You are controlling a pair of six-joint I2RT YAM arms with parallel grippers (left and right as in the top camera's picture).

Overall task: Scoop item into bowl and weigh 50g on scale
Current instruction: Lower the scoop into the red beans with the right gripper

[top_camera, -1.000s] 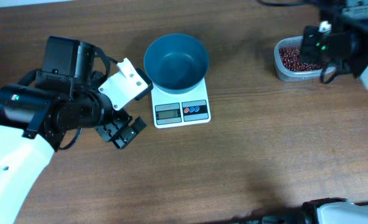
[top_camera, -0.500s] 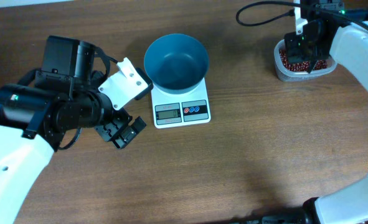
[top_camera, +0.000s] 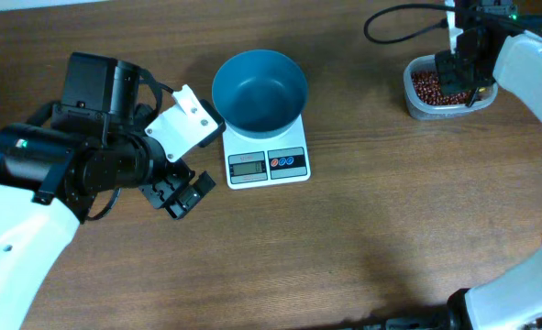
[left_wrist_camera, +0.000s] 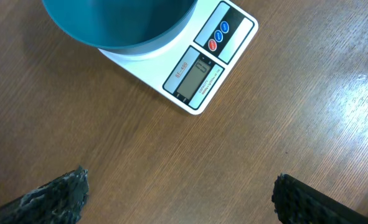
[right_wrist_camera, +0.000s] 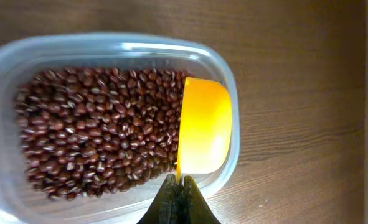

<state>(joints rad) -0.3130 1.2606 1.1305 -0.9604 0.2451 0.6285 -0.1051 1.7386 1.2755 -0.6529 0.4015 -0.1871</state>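
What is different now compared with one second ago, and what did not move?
The right claw, shut on the yellow scoop, swung leftward to a spot over the tub of beans, then shifted slightly back right. The left claw, bowl and scale stayed put.

Bowl [top_camera: 259,92] on scale [top_camera: 268,166], tub [right_wrist_camera: 78,50] well to the right.
Beans [right_wrist_camera: 96,130] and a scoop [right_wrist_camera: 203,124] are held inside the tub.
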